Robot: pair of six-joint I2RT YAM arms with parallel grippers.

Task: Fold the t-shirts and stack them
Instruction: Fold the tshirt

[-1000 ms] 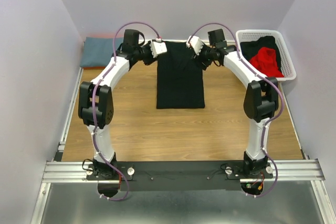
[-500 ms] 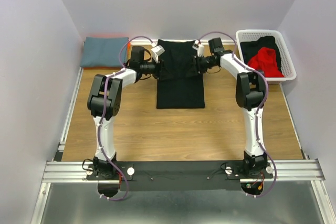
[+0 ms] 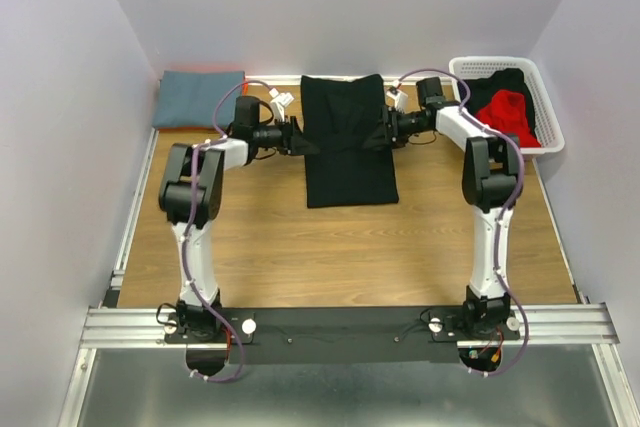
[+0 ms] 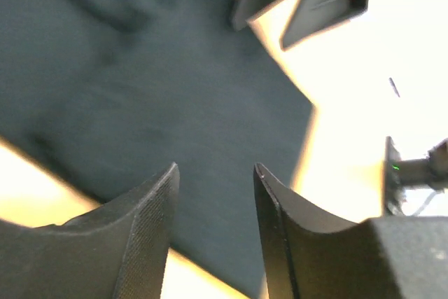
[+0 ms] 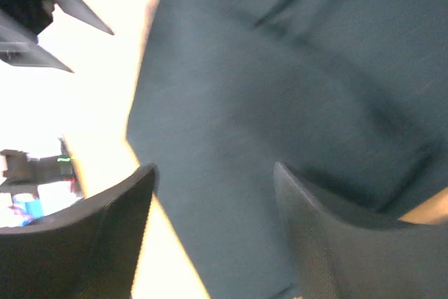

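Fold in hand: black t-shirt (image 3: 348, 142) narrow at 12 o'clock. My left gripper (image 3: 296, 135) and right gripper (image 3: 388, 130) flank it, jaws apart, empty. Next, likely: grip hem, fold crosswise.

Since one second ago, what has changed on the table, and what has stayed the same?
Both pairs of jaws came down from above the black fabric t-shirt to its side edges, still open. The shirt lies flat, shifted slightly right. The folded blue cloth and the white plastic basket stayed put.
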